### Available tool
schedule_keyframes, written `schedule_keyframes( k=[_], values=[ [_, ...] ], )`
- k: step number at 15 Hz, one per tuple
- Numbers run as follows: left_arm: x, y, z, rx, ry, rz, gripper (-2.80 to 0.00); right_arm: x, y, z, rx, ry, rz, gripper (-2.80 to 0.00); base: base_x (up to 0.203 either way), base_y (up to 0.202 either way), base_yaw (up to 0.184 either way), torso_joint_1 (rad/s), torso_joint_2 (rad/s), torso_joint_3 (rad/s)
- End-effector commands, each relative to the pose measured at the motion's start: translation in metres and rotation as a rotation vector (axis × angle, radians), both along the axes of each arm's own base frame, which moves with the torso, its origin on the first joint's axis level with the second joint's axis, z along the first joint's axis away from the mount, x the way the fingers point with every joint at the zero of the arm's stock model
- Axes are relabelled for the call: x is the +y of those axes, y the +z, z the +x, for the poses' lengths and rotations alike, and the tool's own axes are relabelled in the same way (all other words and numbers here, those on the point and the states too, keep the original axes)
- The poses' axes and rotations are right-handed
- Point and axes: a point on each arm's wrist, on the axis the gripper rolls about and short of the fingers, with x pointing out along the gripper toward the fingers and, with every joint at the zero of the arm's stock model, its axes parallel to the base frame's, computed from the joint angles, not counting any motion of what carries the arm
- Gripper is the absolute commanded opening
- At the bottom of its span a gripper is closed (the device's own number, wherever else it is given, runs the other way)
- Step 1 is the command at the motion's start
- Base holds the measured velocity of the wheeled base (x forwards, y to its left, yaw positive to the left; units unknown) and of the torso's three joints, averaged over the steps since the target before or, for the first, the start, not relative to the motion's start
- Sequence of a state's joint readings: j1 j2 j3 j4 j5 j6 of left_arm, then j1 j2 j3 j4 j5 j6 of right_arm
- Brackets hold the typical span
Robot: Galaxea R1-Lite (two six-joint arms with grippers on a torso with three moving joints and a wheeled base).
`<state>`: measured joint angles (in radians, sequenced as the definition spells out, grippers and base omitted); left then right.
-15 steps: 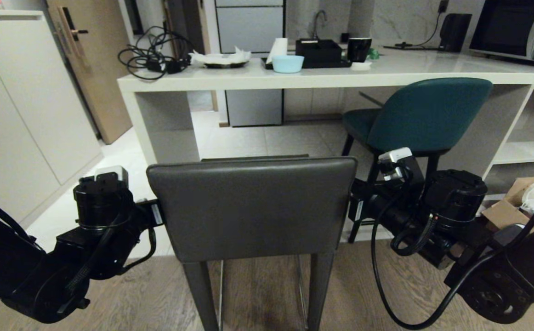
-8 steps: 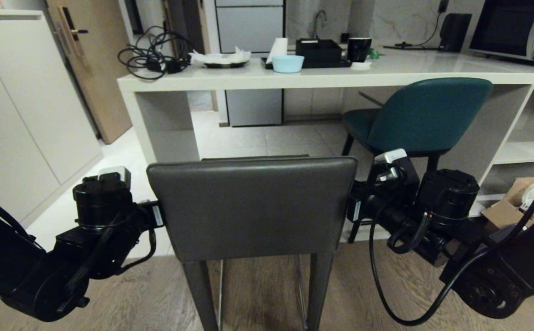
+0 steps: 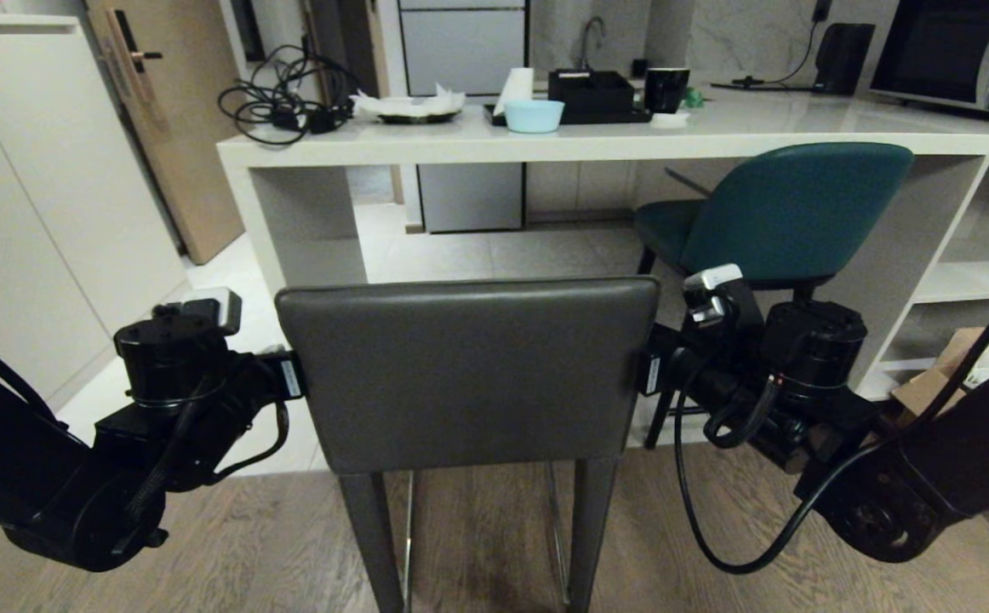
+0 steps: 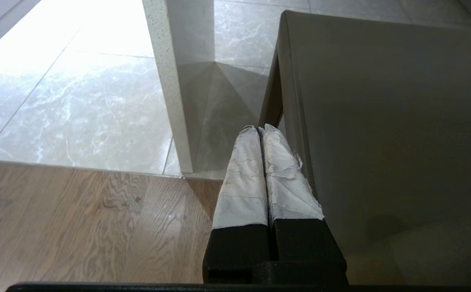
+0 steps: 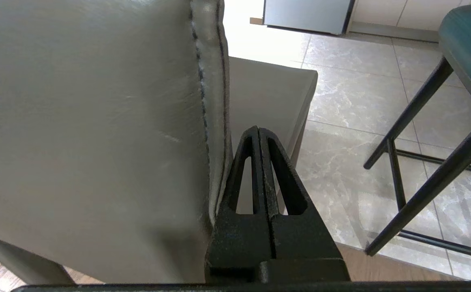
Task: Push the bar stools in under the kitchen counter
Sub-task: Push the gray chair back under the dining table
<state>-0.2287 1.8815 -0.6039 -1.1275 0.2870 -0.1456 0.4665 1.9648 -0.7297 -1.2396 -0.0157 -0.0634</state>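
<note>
The dark grey stool (image 3: 469, 375) with its square backrest stands in front of the kitchen counter (image 3: 597, 146), its seat facing the opening. The teal stool (image 3: 788, 213) sits partly under the counter at the right. My left gripper (image 4: 260, 127) is shut, its taped fingers lying along the left edge of the grey backrest (image 4: 381, 121). My right gripper (image 5: 258, 129) is shut too, pressed against the right edge of the backrest (image 5: 97, 121). In the head view both sets of fingers are hidden behind the backrest; the left arm (image 3: 175, 375) and right arm (image 3: 801, 366) flank it.
The counter's white side panel (image 3: 299, 230) stands just left of the grey stool's path. Cables (image 3: 282, 102), a blue bowl (image 3: 534, 116), a black mug (image 3: 665, 89) and a microwave (image 3: 963, 55) are on top. Open shelves (image 3: 980, 281) and a cardboard box (image 3: 937, 383) are at the right.
The right arm has slid left, closer against the backrest, and the left wrist has lifted a little. The grey backrest has edged slightly toward the counter.
</note>
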Motion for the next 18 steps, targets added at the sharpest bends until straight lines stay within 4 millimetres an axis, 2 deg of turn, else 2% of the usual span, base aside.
schedule_keyframes(
  k=[1,4,8,10,11,15,18],
  values=[
    [-0.002,-0.002,-0.002,0.002,-0.01,-0.001,-2.8,0.004,0.003,0.011,-0.018,-0.002,0.008,-2.8,0.0,0.0,0.0,0.0,0.0,0.0],
    [-0.008,-0.001,-0.014,0.013,-0.06,-0.002,-2.8,0.009,0.005,0.023,-0.012,-0.006,0.005,-2.8,0.0,0.0,0.0,0.0,0.0,0.0],
    [-0.006,-0.001,-0.027,0.027,-0.09,-0.004,-2.8,0.01,0.008,0.02,-0.02,-0.001,0.004,-2.8,0.0,0.0,0.0,0.0,0.0,0.0],
    [-0.005,0.004,-0.04,0.021,-0.137,-0.012,-2.8,0.015,0.008,0.009,-0.012,0.026,0.0,-2.8,0.0,0.0,0.0,0.0,0.0,0.0],
    [-0.007,0.003,-0.042,0.024,-0.149,-0.012,-2.8,0.016,0.008,0.01,-0.015,0.026,0.0,-2.8,0.0,0.0,0.0,0.0,0.0,0.0],
    [-0.028,-0.009,-0.057,0.077,-0.235,0.002,-2.8,0.021,0.002,0.021,-0.022,0.025,-0.011,-2.8,0.0,0.0,0.0,0.0,0.0,0.0],
    [-0.037,-0.008,-0.061,0.076,-0.272,0.003,-2.8,0.019,0.0,0.024,-0.018,0.017,-0.013,-2.8,0.0,0.0,0.0,0.0,0.0,0.0]
  ],
)
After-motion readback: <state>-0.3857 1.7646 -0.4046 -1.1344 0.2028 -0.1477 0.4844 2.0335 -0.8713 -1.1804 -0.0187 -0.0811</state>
